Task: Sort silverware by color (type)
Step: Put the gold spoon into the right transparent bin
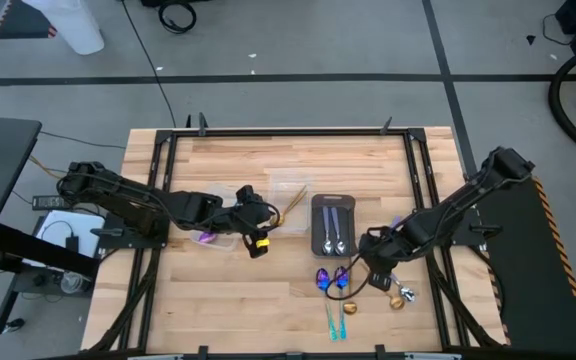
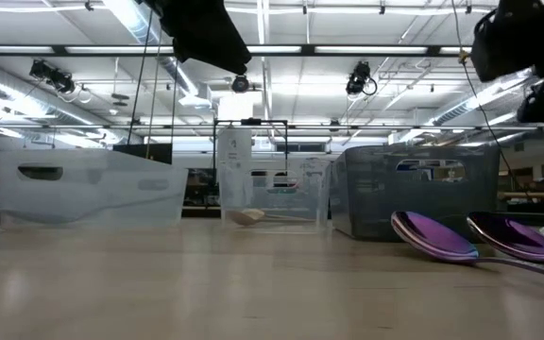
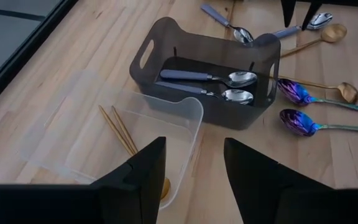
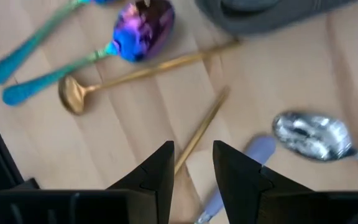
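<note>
Loose silverware lies on the table's near right part: two purple spoons [image 1: 332, 279] with teal handles, gold spoons [image 4: 73, 93] and silver ones [image 4: 309, 137]. Two more silver spoons [image 3: 229, 86] lie in the dark grey tray [image 1: 333, 205]. Gold spoons [image 3: 120, 130] rest in a clear tub [image 3: 166, 118]. My right gripper [image 4: 193, 165] points down over the loose spoons, open, with a gold handle [image 4: 207, 121] running in toward the gap between its fingers. My left gripper [image 3: 194, 168] hovers open above the clear tub [image 1: 290, 197], holding nothing.
A second clear tub [image 1: 213, 237] at the left holds something purple. In the low view the tubs [image 2: 93, 184] and the tray [image 2: 414, 189] stand in a row behind the purple bowls [image 2: 437, 236]. Bare wood lies along the near left and far side.
</note>
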`<action>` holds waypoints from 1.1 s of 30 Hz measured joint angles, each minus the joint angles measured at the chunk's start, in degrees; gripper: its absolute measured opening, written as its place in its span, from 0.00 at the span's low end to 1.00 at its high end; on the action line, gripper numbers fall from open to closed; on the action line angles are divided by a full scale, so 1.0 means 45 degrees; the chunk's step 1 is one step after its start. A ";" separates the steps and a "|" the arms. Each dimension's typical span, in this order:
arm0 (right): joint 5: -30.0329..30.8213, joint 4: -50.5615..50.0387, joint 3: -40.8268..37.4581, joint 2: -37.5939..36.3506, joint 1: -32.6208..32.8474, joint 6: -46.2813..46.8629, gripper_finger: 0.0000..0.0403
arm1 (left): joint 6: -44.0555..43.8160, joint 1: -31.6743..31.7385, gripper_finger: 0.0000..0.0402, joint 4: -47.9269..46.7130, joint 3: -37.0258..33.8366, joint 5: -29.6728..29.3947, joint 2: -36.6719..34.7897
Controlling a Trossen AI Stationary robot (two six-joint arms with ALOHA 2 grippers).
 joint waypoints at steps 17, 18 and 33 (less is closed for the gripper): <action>-0.2533 -0.0036 0.0000 0.2874 0.0661 0.3270 0.30 | -0.0039 0.0005 0.43 -0.0019 0.0000 0.0000 0.0000; -0.2630 -0.0025 0.0000 0.2958 0.0732 0.3392 0.30 | -0.0039 0.0005 0.43 -0.0019 0.0000 0.0000 0.0000; -0.3478 0.1224 0.0000 0.3224 0.1507 0.4511 0.30 | -0.0029 0.0010 0.43 -0.0019 -0.0005 0.0000 0.0000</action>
